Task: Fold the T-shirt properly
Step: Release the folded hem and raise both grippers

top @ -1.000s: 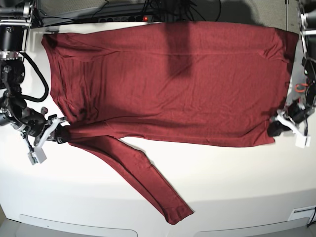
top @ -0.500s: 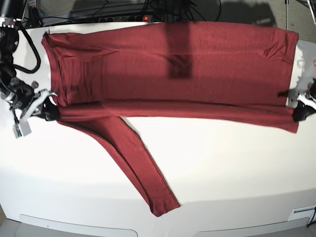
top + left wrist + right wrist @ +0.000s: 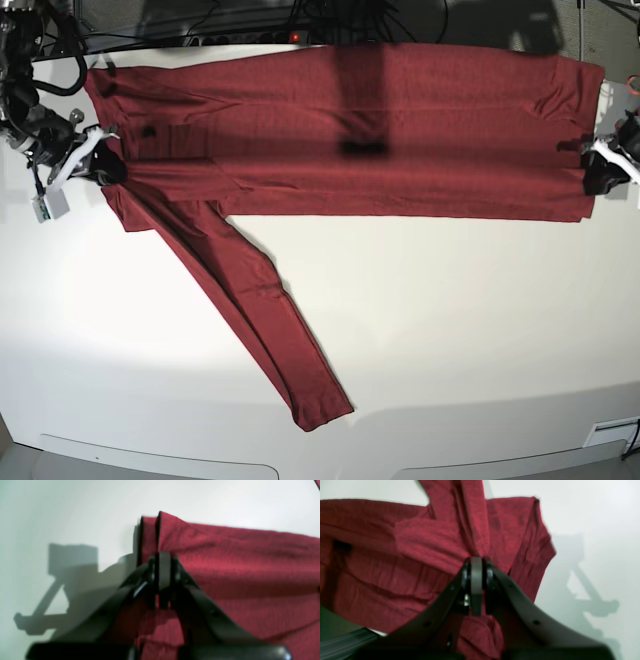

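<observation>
Your left gripper [image 3: 161, 562] had its jaws pinched shut on the T-shirt [image 3: 237, 575]; in the left wrist view two folded edges of the maroon knit stood up just beyond the fingertips, and the rest of the cloth spread away to one side of the jaws, with bare white table [image 3: 75, 512] on the other side; the gripper's shadow fell on that bare surface.

Your right gripper [image 3: 476, 562] was likewise clamped on the T-shirt [image 3: 420, 545]; a narrow bunched ridge of fabric ran straight out from between its jaws, and crumpled layers lay on both sides of them, more on one side than the other; pale table [image 3: 595, 517] showed past the cloth's edge.

In the base view the T-shirt [image 3: 380, 130] lay as a long band between your two grippers, the right gripper [image 3: 100, 165] at one end and the left gripper [image 3: 600, 172] at the other; one long sleeve [image 3: 265, 310] trailed slantwise from near the right gripper's jaws toward the table's [image 3: 450, 330] near edge, flat on the white surface.
</observation>
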Tool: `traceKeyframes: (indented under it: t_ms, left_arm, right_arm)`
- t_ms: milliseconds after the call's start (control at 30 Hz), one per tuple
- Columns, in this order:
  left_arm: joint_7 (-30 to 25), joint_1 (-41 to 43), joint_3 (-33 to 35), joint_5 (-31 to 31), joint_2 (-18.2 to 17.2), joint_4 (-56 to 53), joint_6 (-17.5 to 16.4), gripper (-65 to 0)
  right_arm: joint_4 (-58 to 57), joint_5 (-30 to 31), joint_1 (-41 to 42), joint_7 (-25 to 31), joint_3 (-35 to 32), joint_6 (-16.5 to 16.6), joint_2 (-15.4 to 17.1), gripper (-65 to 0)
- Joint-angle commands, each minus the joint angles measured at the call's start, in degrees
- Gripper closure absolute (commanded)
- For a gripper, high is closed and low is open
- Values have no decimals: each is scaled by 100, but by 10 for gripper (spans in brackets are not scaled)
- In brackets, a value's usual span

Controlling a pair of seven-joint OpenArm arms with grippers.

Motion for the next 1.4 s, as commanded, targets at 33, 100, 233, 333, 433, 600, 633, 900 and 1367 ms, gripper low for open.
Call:
traceKeyframes:
  t_ms: [33,100,233,333,433,600,633,900,1367]
  left_arm:
    - [-125,66,-55,20,-133,98,-22,0]
    - [-138,155,-55,122,-133,98,-20,0]
    - [-157,262,-55,308,-131,98,-20,0]
    - [-155,271,-55,304,-131,98,-17,0]
    - [-155,267,-55,304,-133,98,-20,0]
    - [-144,267,-55,304,-133,98,-20,0]
    - [-131,267,-55,304,-133,98,-20,0]
    - [-118,262,-55,302,-133,98,-20,-318]
    - [-179,214,-55,-264,-127,114,-22,-340]
  right_arm:
    - [98,70,-85,153,61,39,127,0]
    - [98,68,-175,162,59,39,125,0]
    - [96,24,-273,188,59,39,127,0]
    - [96,17,-271,186,59,39,125,0]
    - [96,-87,-271,175,59,37,125,0]
    - [96,-125,-271,-125,59,37,127,0]
    - [96,-125,-271,-168,59,37,127,0]
    - [96,-101,-223,-66,59,35,129,-352]
    - [-295,-752,1805,498,-933,-177,87,-356]
